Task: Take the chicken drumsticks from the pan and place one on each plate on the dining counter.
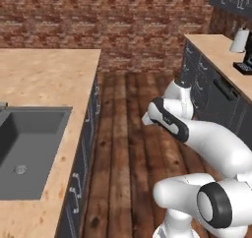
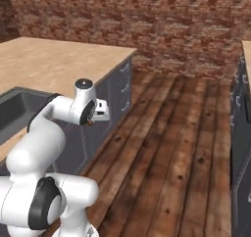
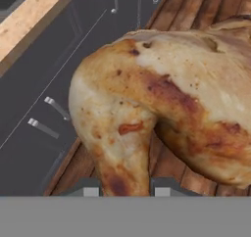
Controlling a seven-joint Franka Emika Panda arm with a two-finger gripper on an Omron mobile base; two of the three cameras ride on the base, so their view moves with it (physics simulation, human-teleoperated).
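Gripper [image 3: 125, 187] nearly shut, pinching a drumstick [image 3: 162, 108] by its narrow end, carried over the wood floor [image 2: 166, 148] beside the sink counter [image 2: 59, 59]. Step looks like transport w/ one piece in hand. Next, prob: get to a plate on the dining counter, lower, release.

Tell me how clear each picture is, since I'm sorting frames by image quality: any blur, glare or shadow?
Hand view: the drumstick looms close, clear and distinct, held between the jaws. Left base view: flat, even light, no glare, a dim sink basin. Right base view: soft overall, and the floor planks blur toward the bottom.
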